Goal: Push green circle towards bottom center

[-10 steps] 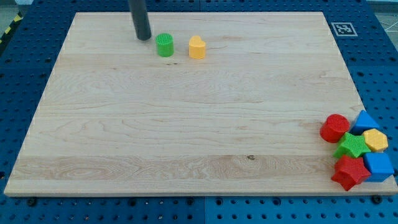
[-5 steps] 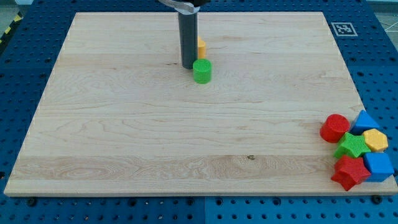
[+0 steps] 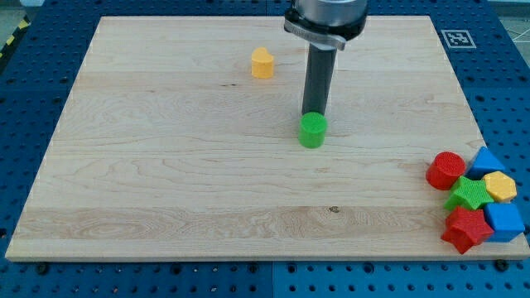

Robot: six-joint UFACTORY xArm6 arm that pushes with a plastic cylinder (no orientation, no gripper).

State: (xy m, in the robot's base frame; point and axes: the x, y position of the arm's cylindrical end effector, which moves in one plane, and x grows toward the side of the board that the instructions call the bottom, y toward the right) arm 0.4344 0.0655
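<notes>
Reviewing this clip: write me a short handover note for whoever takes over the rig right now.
My tip sits just above the green circle in the view, right against it or nearly so.
The green circle lies a little right of the board's middle, about halfway down the wooden board.
The yellow block stands alone near the top, clear of the path.
A cluster of red, blue, green and yellow blocks sits at the bottom right corner.
Done: circle brought to mid-board.
Left: push it further down and slightly left, to the bottom centre.
</notes>
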